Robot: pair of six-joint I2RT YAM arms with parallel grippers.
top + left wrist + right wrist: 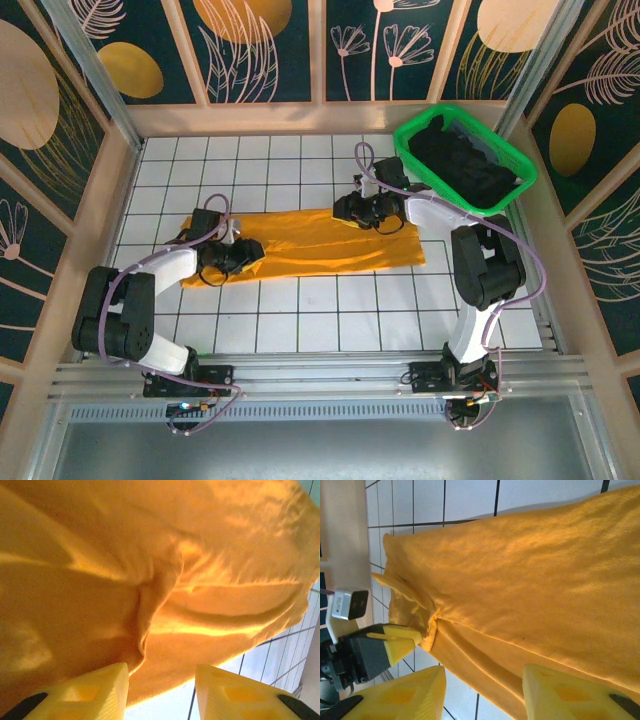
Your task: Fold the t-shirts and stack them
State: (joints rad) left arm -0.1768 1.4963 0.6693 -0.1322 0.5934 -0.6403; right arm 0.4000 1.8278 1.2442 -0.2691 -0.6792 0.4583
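Observation:
The orange-yellow t-shirt (310,245) lies as a long folded strip across the middle of the gridded table. My left gripper (248,254) sits low over the strip's left part. In the left wrist view its yellow fingers (107,690) stand apart, and the t-shirt's (150,555) rumpled edge lies just ahead of them. My right gripper (345,208) is at the strip's far edge, right of centre. It is open (484,672), with nothing between its fingers. Black t-shirts (465,165) are heaped in the basket.
The green mesh basket (420,128) stands at the back right corner, close to the right arm's elbow. White gridded table (280,320) shows in front of and behind the strip. Wooden walls enclose the table on three sides.

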